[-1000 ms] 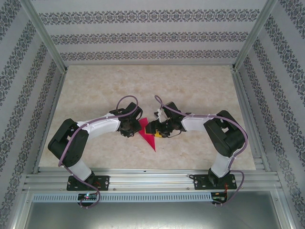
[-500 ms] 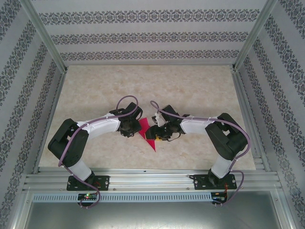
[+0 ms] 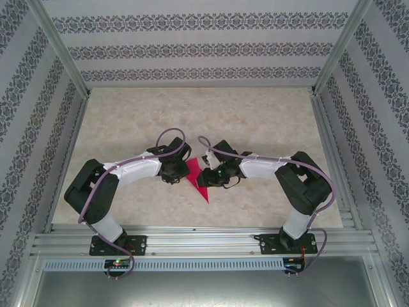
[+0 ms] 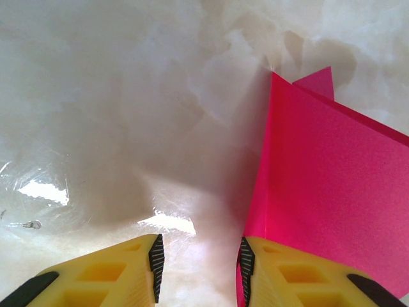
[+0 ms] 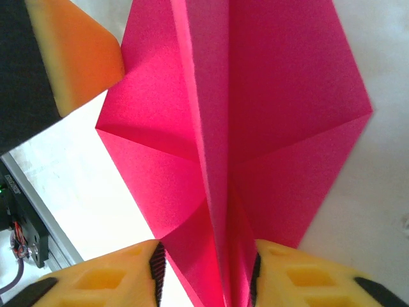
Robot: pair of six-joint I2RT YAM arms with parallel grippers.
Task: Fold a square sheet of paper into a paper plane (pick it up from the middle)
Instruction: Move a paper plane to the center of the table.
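Magenta paper plane [image 3: 197,180] lies on marble-look table [image 3: 268,121] between my 2 grippers, sharp tip toward near edge. My left gripper [image 4: 199,256]: jaws spread, bare table between them, 1 pad at paper's left edge, nothing held. My right gripper [image 5: 206,262]: jaws straddle raised centre ridge; pinching or merely flanking, cannot tell. Judgement: paper light, thin, springy at flaps, likely to slide on smooth top and crumple if squeezed hard. Best hold: centre ridge, mid-length. Far: patterned wall [image 3: 192,51]. No readable brand, label or writing.
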